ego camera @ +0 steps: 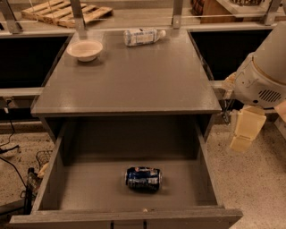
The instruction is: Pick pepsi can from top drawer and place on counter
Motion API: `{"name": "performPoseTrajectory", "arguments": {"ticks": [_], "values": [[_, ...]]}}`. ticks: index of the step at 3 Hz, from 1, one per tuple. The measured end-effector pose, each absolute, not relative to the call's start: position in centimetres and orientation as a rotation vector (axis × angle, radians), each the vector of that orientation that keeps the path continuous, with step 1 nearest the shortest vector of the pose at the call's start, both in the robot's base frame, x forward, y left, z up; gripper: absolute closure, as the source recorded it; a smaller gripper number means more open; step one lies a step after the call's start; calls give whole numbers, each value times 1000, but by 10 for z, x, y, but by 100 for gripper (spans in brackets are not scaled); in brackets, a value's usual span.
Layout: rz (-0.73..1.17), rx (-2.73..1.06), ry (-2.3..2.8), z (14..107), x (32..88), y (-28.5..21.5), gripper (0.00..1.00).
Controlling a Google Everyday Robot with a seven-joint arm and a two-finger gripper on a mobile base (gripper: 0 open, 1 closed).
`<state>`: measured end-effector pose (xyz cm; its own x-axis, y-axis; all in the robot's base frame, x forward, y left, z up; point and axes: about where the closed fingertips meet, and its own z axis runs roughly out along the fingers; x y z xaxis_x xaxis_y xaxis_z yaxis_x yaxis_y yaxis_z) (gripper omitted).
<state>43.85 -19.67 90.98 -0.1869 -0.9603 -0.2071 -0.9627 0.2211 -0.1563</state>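
Note:
The pepsi can (143,178), dark blue with silver ends, lies on its side on the floor of the open top drawer (80,188), near its front middle. The grey counter (134,76) is the cabinet top above the drawer. My gripper (245,132) hangs at the right, outside the cabinet, beside the counter's front right corner and above the floor. It is well apart from the can and holds nothing that I can see.
A pale bowl (85,49) stands at the counter's back left. A clear plastic bottle with a white label (143,36) lies at the back middle. A wooden pallet (67,12) lies behind. Cables and a wire rack (27,170) are on the floor at the left.

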Motion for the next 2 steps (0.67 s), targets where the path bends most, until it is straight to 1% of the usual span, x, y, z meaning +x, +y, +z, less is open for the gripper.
{"name": "performPoseTrajectory", "arguments": {"ticks": [1,2], "values": [[63,-1887,2163,907,431,-189,0],[64,-1887,2163,907,431,-189,0]]}}
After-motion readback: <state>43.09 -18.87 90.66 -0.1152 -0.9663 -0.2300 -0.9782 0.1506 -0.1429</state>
